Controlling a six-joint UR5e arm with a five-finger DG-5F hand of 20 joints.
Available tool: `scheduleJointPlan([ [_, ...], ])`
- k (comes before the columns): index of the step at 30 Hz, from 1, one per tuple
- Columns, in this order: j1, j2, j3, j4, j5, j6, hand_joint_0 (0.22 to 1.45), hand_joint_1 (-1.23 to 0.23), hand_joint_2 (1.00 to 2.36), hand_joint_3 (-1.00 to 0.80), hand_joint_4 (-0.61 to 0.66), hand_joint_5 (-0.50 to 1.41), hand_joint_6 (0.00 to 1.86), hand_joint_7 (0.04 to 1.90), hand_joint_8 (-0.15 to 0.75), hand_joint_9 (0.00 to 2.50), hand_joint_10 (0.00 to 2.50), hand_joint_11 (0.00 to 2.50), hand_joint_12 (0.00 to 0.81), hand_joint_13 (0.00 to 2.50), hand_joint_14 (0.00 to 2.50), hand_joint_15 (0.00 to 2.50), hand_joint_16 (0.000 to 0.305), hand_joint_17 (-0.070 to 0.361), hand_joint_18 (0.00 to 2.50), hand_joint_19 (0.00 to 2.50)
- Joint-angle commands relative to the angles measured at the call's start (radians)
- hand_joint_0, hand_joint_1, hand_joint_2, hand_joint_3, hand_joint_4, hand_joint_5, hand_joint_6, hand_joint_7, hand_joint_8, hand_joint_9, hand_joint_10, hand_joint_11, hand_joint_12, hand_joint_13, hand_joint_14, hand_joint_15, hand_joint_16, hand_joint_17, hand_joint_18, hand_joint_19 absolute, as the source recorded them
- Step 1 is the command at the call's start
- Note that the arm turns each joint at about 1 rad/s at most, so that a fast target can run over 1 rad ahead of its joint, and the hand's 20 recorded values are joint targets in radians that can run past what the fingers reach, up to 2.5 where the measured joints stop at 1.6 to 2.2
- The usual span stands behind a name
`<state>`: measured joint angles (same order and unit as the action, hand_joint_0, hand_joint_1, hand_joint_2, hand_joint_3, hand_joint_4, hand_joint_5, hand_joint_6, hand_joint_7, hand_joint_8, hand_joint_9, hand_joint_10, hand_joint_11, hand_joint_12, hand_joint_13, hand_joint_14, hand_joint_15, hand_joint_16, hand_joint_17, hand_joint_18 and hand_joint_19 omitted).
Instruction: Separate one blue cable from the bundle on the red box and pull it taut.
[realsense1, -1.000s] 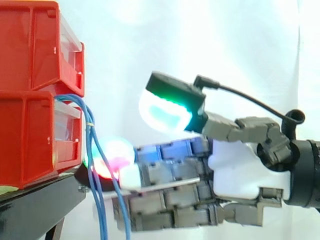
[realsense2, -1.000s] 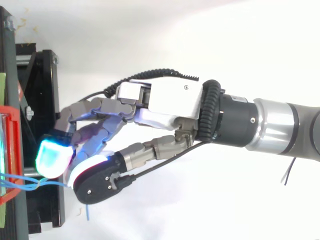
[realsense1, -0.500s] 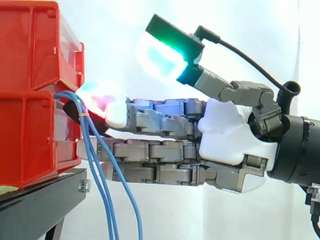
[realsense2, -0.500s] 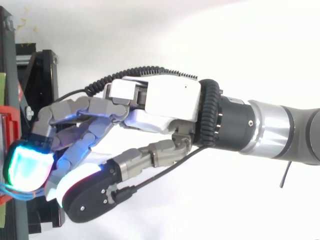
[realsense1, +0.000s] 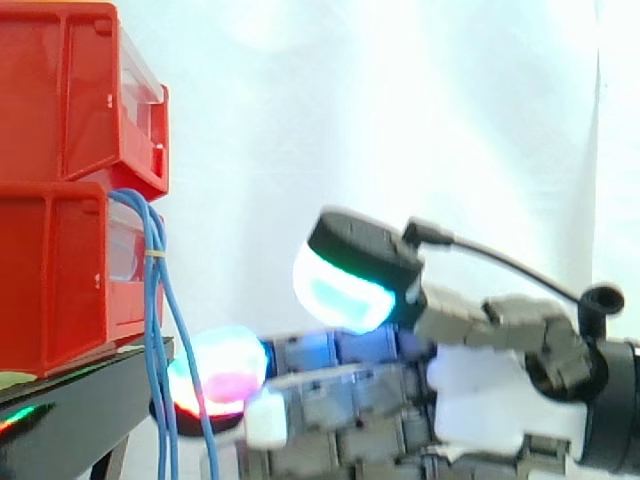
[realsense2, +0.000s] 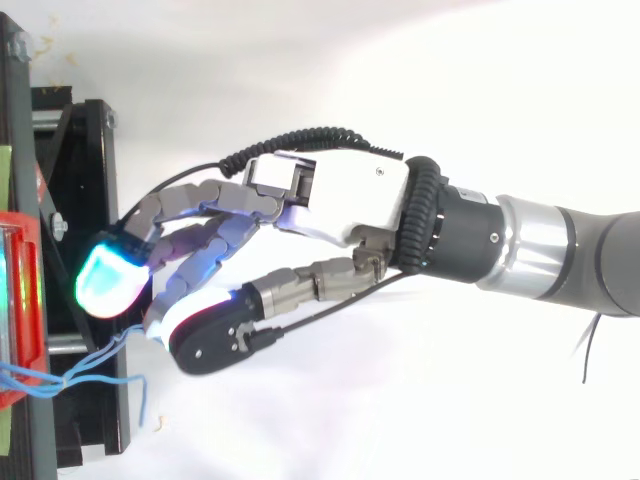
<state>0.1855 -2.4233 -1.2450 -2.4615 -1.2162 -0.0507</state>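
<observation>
Blue cable bundle hangs slack from the red box at left of frame, its strands tied together. The hand sits lower centre-right, fingers extended, thumb lifted apart, pinching nothing visible. Judgement: separation and tautening are both outstanding.

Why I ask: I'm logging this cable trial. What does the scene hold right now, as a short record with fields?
bins: red bins, two stacked on a black stand
cables: blue cable bundle hangs loose from the lower bin's front, tied near the top
hand: hand open, low beside the stand, pointing toward the cables
fingertips: fingertips close to the hanging strands; contact unclear
thumb: thumb raised apart above the fingers
task state: no single cable separated or pulled taut yet
</observation>
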Motion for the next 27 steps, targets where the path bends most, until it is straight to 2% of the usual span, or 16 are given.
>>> scheduleJointPlan([
  [1,-0.008,-0.023,-0.005,-0.004,0.001,0.011,0.49,-0.56,1.00,-0.50,0.24,-0.13,0.50,0.70,0.223,0.93,0.01,0.23,0.309,0.51,0.01,0.18,0.038,0.085,0.00,0.13],
  [6,-0.012,-0.060,0.029,0.027,0.000,0.025,0.46,-0.50,1.00,-0.50,0.24,-0.14,0.50,0.66,0.233,0.87,0.01,0.15,0.329,0.45,0.01,0.15,0.043,0.096,0.00,0.09],
  [8,-0.012,-0.080,0.055,0.021,-0.009,0.025,0.45,-0.48,1.00,-0.50,0.24,-0.14,0.50,0.66,0.233,0.85,0.01,0.13,0.333,0.43,0.01,0.15,0.043,0.097,0.00,0.09],
  [9,-0.014,-0.099,0.090,0.015,-0.020,0.025,0.45,-0.46,1.00,-0.50,0.24,-0.14,0.50,0.66,0.237,0.85,0.00,0.14,0.338,0.43,0.01,0.14,0.044,0.100,0.00,0.08],
  [12,-0.014,-0.109,0.113,0.013,-0.037,0.023,0.45,-0.46,1.00,-0.50,0.25,-0.14,0.50,0.71,0.236,0.90,0.01,0.24,0.336,0.44,0.01,0.15,0.044,0.099,0.00,0.07],
  [17,-0.011,-0.109,0.121,0.012,-0.042,0.012,0.48,-0.49,1.00,-0.50,0.26,-0.13,0.50,0.76,0.238,0.98,0.01,0.31,0.315,0.49,0.01,0.17,0.040,0.090,0.00,0.07],
  [27,0.008,-0.109,0.133,0.027,-0.040,-0.027,0.50,-0.50,1.00,-0.50,0.25,-0.13,0.50,0.77,0.230,1.04,0.02,0.36,0.303,0.62,0.01,0.21,0.035,0.079,0.00,0.07],
])
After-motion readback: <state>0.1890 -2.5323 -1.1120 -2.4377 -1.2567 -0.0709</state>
